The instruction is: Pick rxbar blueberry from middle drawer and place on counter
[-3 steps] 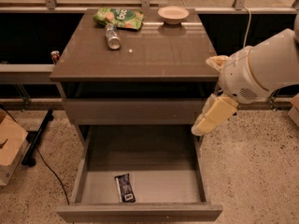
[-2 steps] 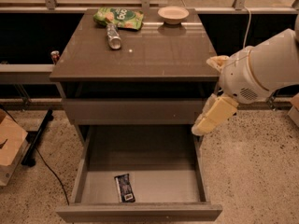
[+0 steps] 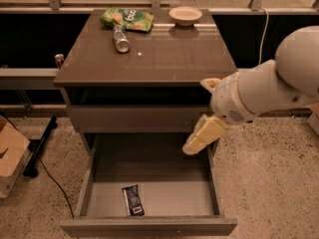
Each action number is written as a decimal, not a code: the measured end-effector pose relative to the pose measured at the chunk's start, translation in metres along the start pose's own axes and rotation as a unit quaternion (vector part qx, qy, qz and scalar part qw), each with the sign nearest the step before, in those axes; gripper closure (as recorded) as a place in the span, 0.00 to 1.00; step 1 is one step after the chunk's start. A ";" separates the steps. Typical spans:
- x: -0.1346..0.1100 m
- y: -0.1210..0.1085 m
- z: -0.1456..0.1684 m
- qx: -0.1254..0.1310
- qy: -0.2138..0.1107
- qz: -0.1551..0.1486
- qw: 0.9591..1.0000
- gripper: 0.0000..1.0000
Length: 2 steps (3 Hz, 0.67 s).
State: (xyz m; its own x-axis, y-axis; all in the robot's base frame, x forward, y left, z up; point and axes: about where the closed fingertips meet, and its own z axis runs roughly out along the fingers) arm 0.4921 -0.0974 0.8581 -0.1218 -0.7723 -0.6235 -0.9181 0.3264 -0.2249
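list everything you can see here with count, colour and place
bar: one, dark navy, drawer floor near front
drawer: one, taupe-grey, pulled open under counter
counter: one, glossy grey-brown, top slab
bag: one, green, counter back left
bottle: one, silvery, lying beside bag
bowl: one, pale, counter back right
floor: one, speckled beige, all around
box: one, brown cardboard, on floor far left
arm: one, white, right of counter
claw: one, cream, above drawer's right wall

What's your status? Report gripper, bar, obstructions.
Gripper over right wall of open middle drawer. Rxbar blueberry flat on drawer floor, near front, not grasped. Nothing covering it.
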 end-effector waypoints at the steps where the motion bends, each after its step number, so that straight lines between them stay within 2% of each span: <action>1: 0.009 0.009 0.056 -0.021 -0.036 0.005 0.999 0.00; 2: 0.019 0.013 0.093 -0.021 -0.057 0.011 0.998 0.00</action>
State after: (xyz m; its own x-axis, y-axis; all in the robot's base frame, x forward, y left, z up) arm 0.5129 -0.0569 0.7735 -0.1004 -0.6979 -0.7091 -0.9309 0.3175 -0.1806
